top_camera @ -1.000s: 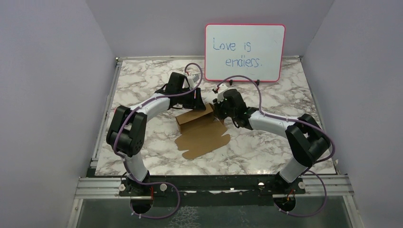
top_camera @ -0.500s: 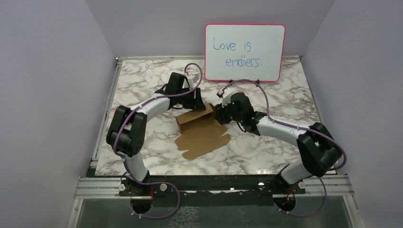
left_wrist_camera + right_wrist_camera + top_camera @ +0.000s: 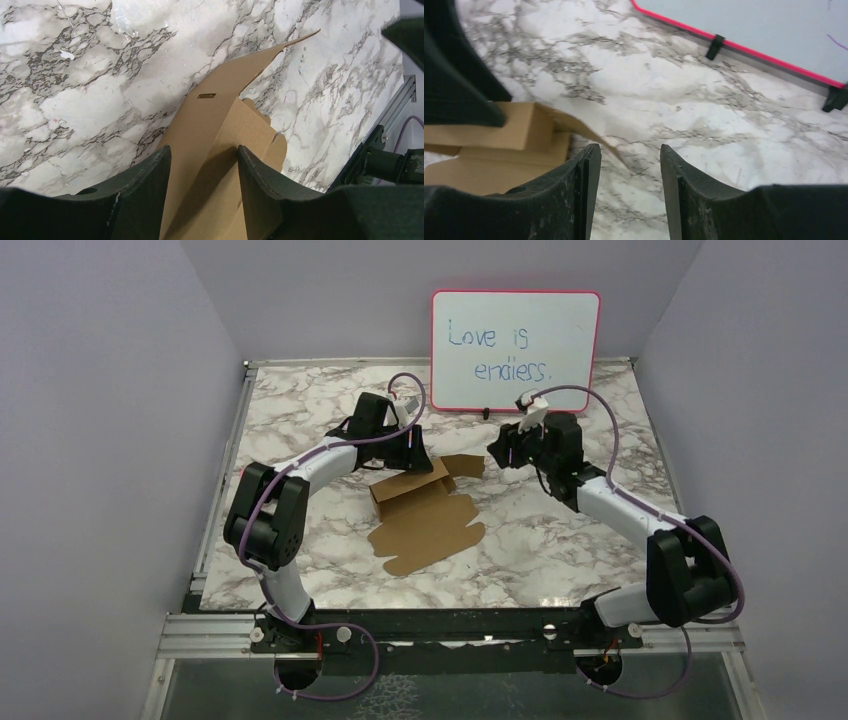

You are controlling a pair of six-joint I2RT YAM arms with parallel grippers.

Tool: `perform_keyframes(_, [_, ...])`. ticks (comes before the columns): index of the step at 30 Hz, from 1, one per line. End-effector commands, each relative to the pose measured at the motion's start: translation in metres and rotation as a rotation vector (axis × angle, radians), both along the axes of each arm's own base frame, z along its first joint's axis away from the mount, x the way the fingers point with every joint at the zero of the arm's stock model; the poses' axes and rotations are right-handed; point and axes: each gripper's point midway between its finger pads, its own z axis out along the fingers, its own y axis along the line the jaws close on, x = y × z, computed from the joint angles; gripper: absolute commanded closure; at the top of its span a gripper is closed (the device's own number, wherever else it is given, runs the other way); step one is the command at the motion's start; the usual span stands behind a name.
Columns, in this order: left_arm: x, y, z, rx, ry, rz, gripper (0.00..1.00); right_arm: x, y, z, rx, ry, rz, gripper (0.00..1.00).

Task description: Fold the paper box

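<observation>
The paper box (image 3: pixel 425 515) is brown cardboard in the middle of the table, part folded. Its front panel lies flat, its back wall (image 3: pixel 408 486) stands up, and a side flap (image 3: pixel 462 466) sticks out to the right. My left gripper (image 3: pixel 417 452) is at the back wall. In the left wrist view (image 3: pixel 204 148) it is open, with the cardboard (image 3: pixel 210 125) running between the fingers. My right gripper (image 3: pixel 498 452) is open and empty, off to the right of the flap. The right wrist view (image 3: pixel 630 146) shows marble between the fingers and the box (image 3: pixel 519 127) at the left.
A pink-framed whiteboard (image 3: pixel 515 350) with writing stands at the back of the marble table (image 3: pixel 600 440), just behind my right gripper; it also shows in the right wrist view (image 3: pixel 774 25). Purple walls close in both sides. A metal rail (image 3: pixel 450 625) runs along the near edge.
My right gripper has drawn back to the right and rearward, away from the box's right end. The side flap there now sticks out free. The left arm has not moved.
</observation>
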Motion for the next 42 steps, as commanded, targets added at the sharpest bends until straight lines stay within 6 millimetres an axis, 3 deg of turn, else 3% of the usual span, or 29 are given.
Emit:
perform_keyframes(1, [-0.007,-0.001,-0.005,-0.003,0.015,-0.016,0.47,0.033,-0.017,-0.014,-0.032,0.014,-0.042,0.48])
perform_keyframes(9, [-0.007,-0.002,-0.001,-0.007,0.007,-0.019,0.47,0.06,0.003,-0.033,-0.093,-0.041,0.141,0.48])
perform_keyframes(12, [-0.007,-0.002,-0.001,-0.009,0.009,-0.018,0.47,0.059,0.015,-0.041,-0.109,-0.039,0.249,0.47])
perform_keyframes(19, [-0.007,-0.002,-0.002,-0.012,0.014,-0.018,0.47,0.02,0.033,-0.061,-0.047,0.048,0.433,0.47])
perform_keyframes(27, [-0.008,-0.003,-0.004,-0.016,0.029,-0.016,0.47,-0.017,0.05,-0.06,0.013,0.074,0.533,0.47])
perform_keyframes(39, [-0.009,-0.004,-0.006,-0.021,0.049,-0.004,0.47,-0.058,0.07,-0.071,0.069,0.118,0.62,0.47])
perform_keyframes(42, [-0.01,-0.004,-0.005,-0.028,0.052,-0.007,0.47,-0.061,0.074,-0.073,0.069,0.105,0.622,0.47])
